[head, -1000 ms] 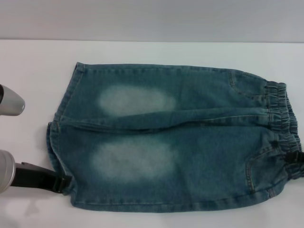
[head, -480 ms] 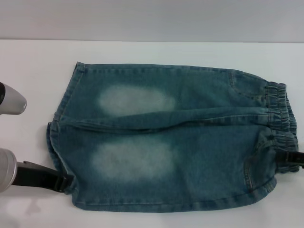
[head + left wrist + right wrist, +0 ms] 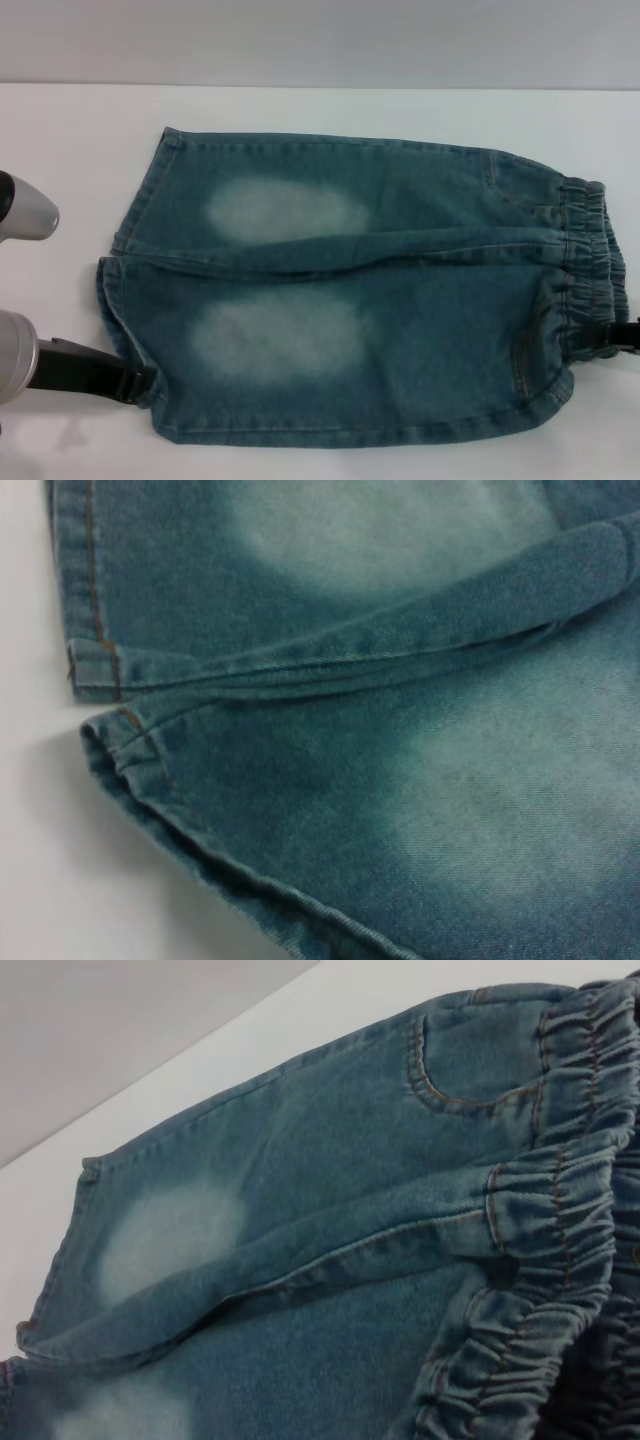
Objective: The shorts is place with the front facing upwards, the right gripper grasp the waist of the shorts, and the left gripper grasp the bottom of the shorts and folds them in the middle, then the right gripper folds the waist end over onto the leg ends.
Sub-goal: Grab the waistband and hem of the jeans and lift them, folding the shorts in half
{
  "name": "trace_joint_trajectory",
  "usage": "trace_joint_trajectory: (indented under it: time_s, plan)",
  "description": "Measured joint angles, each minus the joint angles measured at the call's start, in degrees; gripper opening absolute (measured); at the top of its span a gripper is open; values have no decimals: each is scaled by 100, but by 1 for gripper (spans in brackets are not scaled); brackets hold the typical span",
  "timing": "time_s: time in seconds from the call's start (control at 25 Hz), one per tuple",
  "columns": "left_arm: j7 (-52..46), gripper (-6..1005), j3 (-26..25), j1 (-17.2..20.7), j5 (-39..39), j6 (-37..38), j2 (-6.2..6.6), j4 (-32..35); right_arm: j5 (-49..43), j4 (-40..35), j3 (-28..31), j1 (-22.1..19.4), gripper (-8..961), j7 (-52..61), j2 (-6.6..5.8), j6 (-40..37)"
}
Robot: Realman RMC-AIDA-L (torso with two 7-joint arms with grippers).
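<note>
Blue-green denim shorts (image 3: pixel 360 290) with a pale faded oval on each leg lie flat, front up, on the white table (image 3: pixel 80 130), leg hems toward the robot's left and gathered elastic waist toward its right. Nearest, the left gripper (image 3: pixel 130 383), a black angular jaw on a silver-grey wrist, meets the near leg's hem corner and appears clenched on the bottom of the shorts (image 3: pixel 118 300), whose edge is slightly raised off the table. At the opposite side, the right gripper (image 3: pixel 622 335), a slim black jaw, touches the waist end (image 3: pixel 592 265) on its near half; whether it is clamped cannot be told. Farther back, the far leg rests flat, a long crease between the legs.
</note>
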Motion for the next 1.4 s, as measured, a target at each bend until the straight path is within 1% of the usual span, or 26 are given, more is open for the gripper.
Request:
trace_joint_trajectory:
  time_s: [0.2, 0.4, 0.6, 0.72, 0.8, 0.88, 0.92, 0.96, 1.0, 1.12, 1.24, 1.4]
  plan:
    - [-4, 74, -1, -2, 0, 0, 0, -2, 2, -3, 7, 51, 92, -17, -13, 87]
    - [-11, 77, -13, -2, 0, 24, 1, 1, 129, -2, 44, 103, 3, -128, -15, 228]
    - [-29, 81, -86, 48, -4, 148, 0, -43, 467, -55, 141, 90, 13, -267, -27, 278]
    - [-33, 83, -207, 116, -31, 346, 0, -121, 848, -233, 479, 104, 20, -499, -27, 434]
    - [-11, 84, -392, 146, -88, 567, 0, -124, 1077, -393, 765, 128, 24, -645, -23, 497]
    - [18, 86, -567, 152, -194, 813, 1, -81, 1429, -733, 1123, 168, 28, -906, -5, 497]
    - [36, 86, -633, 152, -269, 951, 1, -52, 1429, -733, 1123, 168, 30, -906, -5, 497]
    - [102, 87, -765, 155, -421, 1170, 2, 6, 1575, -897, 1204, 189, 32, -1006, -3, 482]
    - [118, 88, -792, 155, -454, 1207, 2, 24, 1748, -1084, 1269, 210, 34, -1108, -3, 475]
    - [360, 90, -1054, 154, -862, 1654, -1, 279, 2159, -1619, 1551, 293, 41, -1390, -3, 453]
    - [592, 92, -1305, 76, -1265, 2020, 0, 638, 2625, -2330, 2005, 429, 47, -1740, 12, 439]
    - [991, 94, -1620, -98, -2007, 2539, 0, 1257, 2984, -2817, 2171, 541, 55, -1947, 20, 383]
